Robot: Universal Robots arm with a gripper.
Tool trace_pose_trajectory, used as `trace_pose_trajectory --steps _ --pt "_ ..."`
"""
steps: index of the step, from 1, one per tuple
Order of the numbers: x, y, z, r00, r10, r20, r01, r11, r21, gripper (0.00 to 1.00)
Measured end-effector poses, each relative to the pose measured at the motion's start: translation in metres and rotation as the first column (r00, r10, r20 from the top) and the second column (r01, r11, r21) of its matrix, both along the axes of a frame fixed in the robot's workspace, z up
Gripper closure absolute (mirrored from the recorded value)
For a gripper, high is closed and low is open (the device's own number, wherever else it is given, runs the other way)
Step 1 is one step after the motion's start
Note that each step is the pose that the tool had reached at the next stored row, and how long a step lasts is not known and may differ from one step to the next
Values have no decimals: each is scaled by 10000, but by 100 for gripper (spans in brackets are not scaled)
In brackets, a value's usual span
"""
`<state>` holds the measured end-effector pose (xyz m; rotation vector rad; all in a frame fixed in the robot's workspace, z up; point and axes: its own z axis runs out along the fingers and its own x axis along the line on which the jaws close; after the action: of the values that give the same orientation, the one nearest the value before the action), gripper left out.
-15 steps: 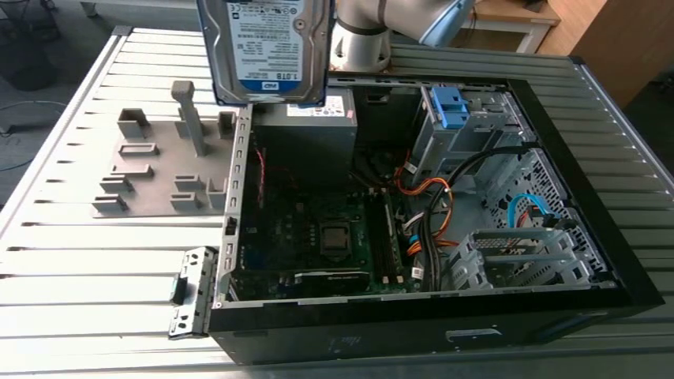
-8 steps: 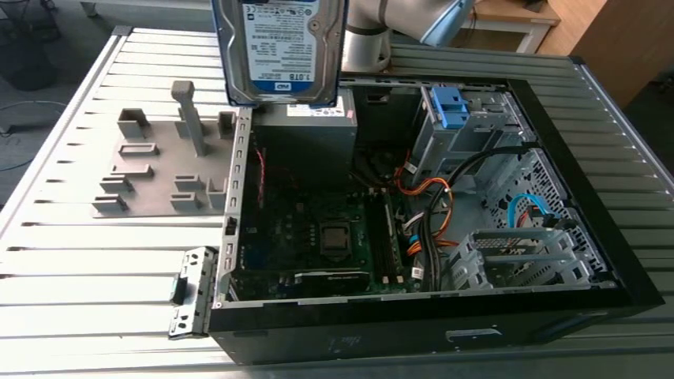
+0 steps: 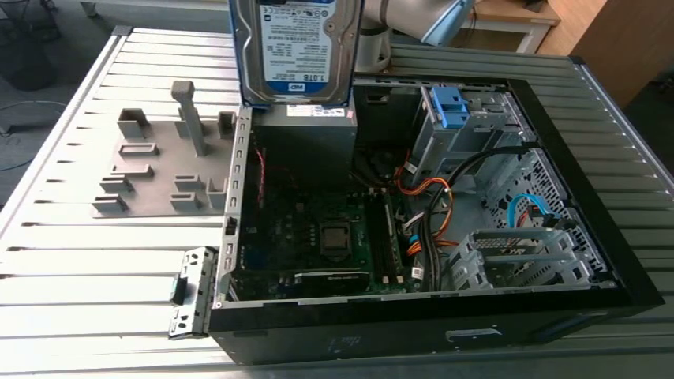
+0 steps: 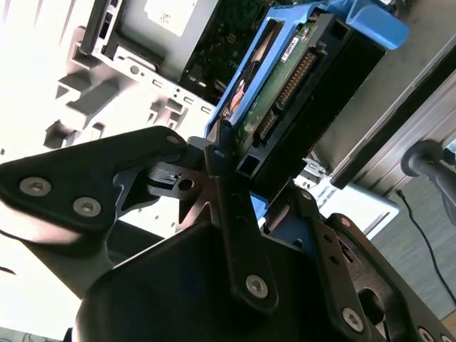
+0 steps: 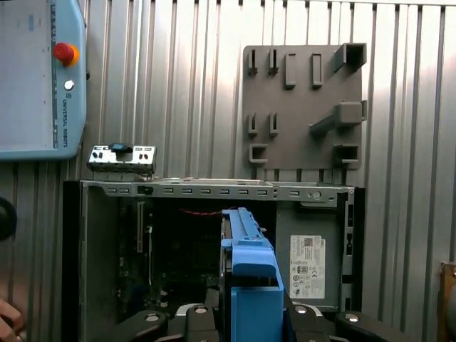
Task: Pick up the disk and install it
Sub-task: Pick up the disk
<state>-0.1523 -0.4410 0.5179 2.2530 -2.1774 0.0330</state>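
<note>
The disk [image 3: 298, 47] hangs upright at the back of the exterior view, label facing the camera, lifted above the rear wall of the open computer case [image 3: 589, 237]. In the second wrist view my gripper [image 4: 263, 189] is shut on the disk [image 4: 299, 92], its black fingers [image 4: 228, 199] clamping the lower end between the blue rails, circuit-board side showing. The first wrist view looks down past the disk's blue rail [image 5: 249, 278] into the case [image 5: 214, 189] below.
A grey fixture plate [image 3: 158, 174] with pegs lies on the slatted table at the exterior view's left. A blue bracket [image 3: 450, 106] sits in the case's drive bay. A grey box with a white sticker [image 5: 308, 263] and cables occupy the case. A small metal bracket [image 3: 189, 288] lies beside it.
</note>
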Motion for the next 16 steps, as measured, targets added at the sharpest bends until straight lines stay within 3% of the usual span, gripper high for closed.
trace_pose_trajectory --steps 16 --pt "248 0 -3 10000 0 -1 0 10000 -1 64"
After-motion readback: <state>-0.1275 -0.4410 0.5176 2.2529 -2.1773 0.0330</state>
